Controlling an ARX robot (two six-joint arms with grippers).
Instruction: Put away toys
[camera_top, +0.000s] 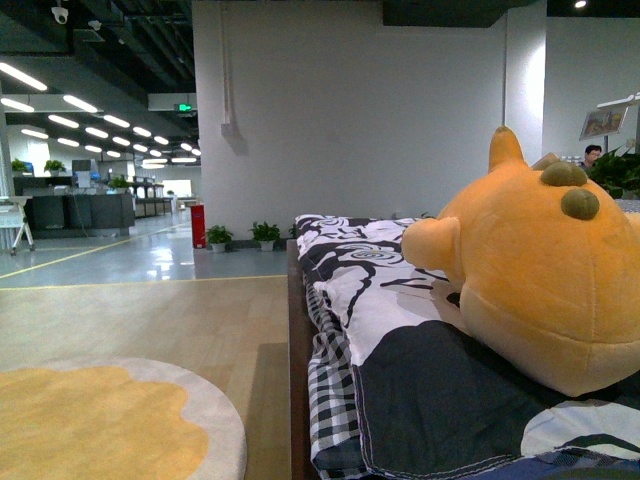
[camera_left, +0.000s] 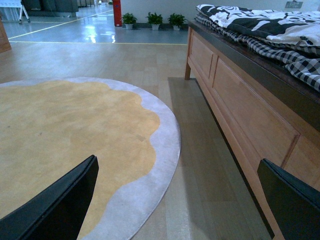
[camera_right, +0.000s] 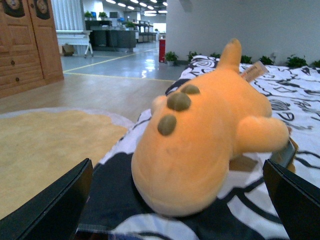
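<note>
A large orange-yellow plush animal (camera_top: 540, 270) lies on the black-and-white bedspread (camera_top: 370, 290) at the right of the front view. It has a rounded snout, olive bumps and a pointed ear. In the right wrist view the plush (camera_right: 205, 130) fills the middle, with a paper tag (camera_right: 252, 71) near its ear. My right gripper (camera_right: 177, 200) is open, its dark fingers (camera_right: 45, 210) wide apart, still well back from the plush. My left gripper (camera_left: 177, 200) is open and empty, low over the wooden floor between the rug and the bed frame.
A round yellow rug with a grey border (camera_left: 75, 135) lies on the wooden floor left of the bed. The wooden bed frame (camera_left: 240, 110) runs along the right. A wooden wardrobe (camera_right: 25, 45) stands beyond the rug. Potted plants (camera_top: 240, 236) line the far wall.
</note>
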